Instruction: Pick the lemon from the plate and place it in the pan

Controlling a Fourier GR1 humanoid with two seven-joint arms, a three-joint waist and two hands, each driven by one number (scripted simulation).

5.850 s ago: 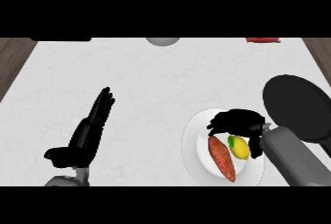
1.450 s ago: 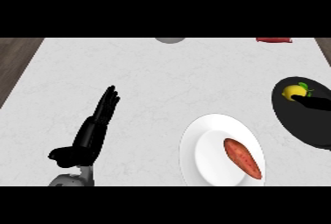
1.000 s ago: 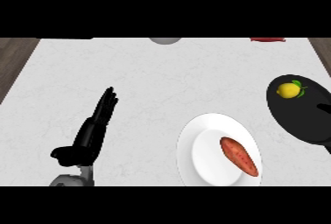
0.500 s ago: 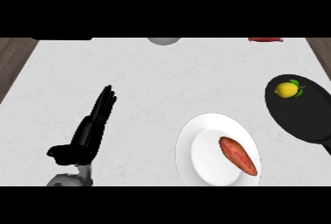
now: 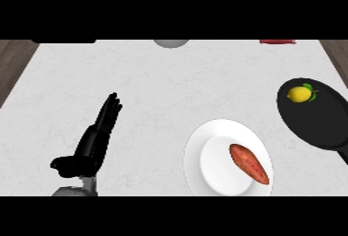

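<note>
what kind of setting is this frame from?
Most likely a kitchen counter: a pale marbled countertop with a black pan holding a lemon, and a white plate with a reddish-orange vegetable.

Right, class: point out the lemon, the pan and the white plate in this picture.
lemon [image 5: 298,94], head view, on the middle of its yellow skin.
pan [image 5: 325,125], head view, on its bare black base.
white plate [image 5: 211,161], head view, on its bare left part.

The only part of the robot in view is its left hand [image 5: 92,143], matte black throughout with long slender fingers and a stubby thumb, joined to a pale grey forearm [image 5: 73,191].
</note>
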